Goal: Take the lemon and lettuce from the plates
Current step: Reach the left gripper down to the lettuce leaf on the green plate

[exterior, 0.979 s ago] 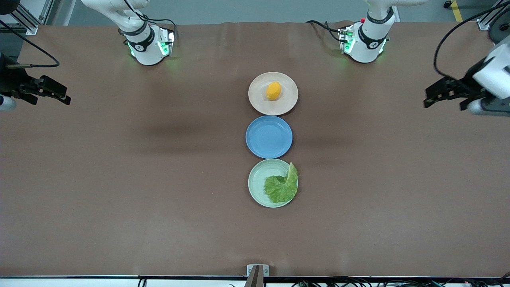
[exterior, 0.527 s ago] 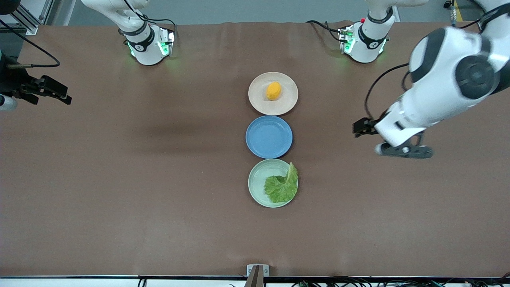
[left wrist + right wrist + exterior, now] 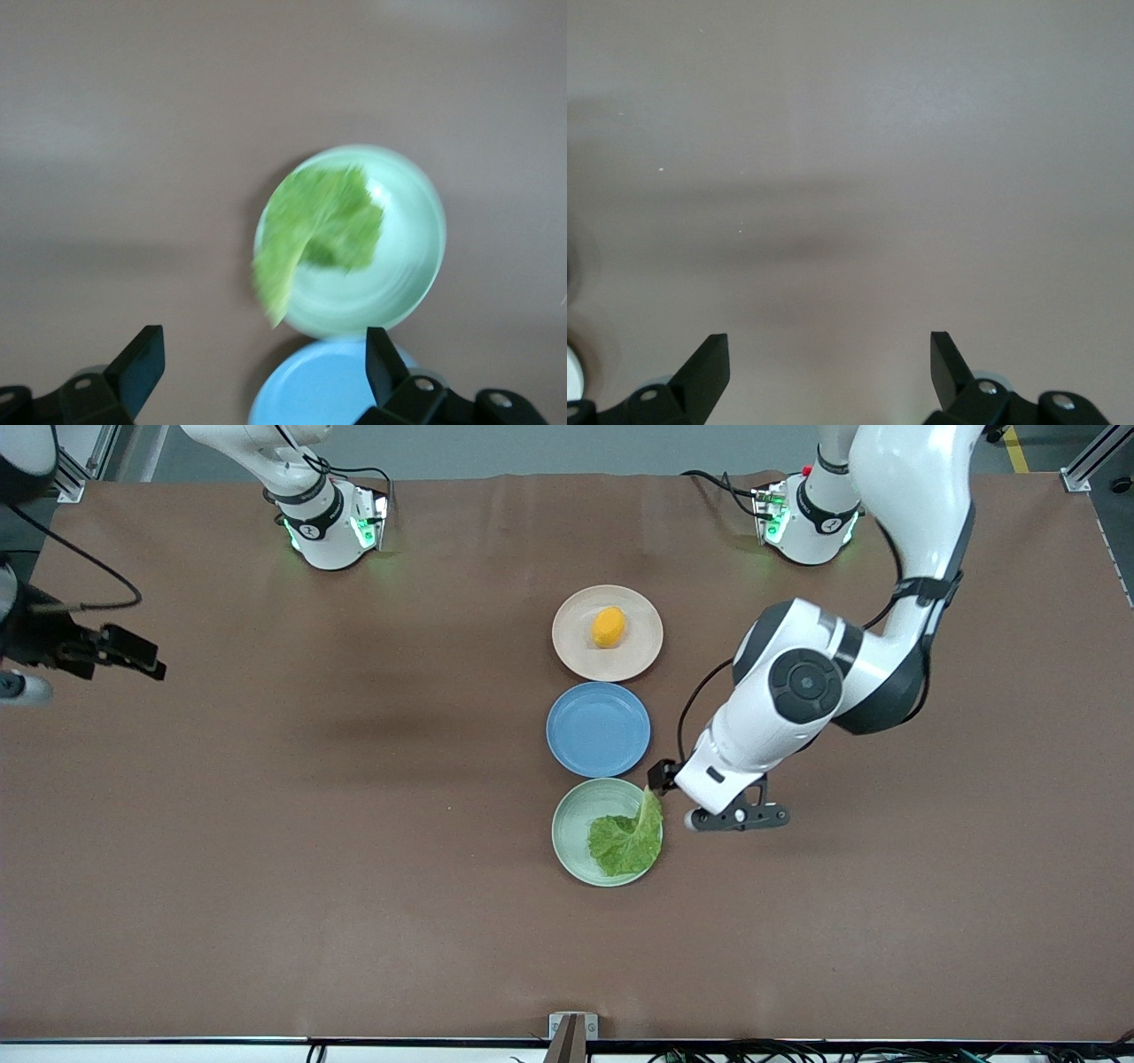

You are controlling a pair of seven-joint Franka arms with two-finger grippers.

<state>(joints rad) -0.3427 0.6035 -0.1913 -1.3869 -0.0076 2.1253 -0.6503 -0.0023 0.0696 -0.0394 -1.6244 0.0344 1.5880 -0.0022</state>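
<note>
Front view, lemon (image 3: 608,627) on beige-pink plate (image 3: 571,657), lettuce (image 3: 627,837) on pale green plate (image 3: 571,828), left gripper (image 3: 660,772) newly arrived beside it, right gripper (image 3: 133,657) waiting over bare tabletop (image 3: 310,824), left wrist view, fingers (image 3: 142,361) spread wide above lettuce (image 3: 323,226), right wrist view, fingers (image 3: 709,363) equally apart.

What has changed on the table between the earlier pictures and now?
The left gripper swung in from the left arm's table end to the pale green plate beside the lettuce, open, holding nothing. The right gripper barely moved. Lemon and plates stayed.
</note>
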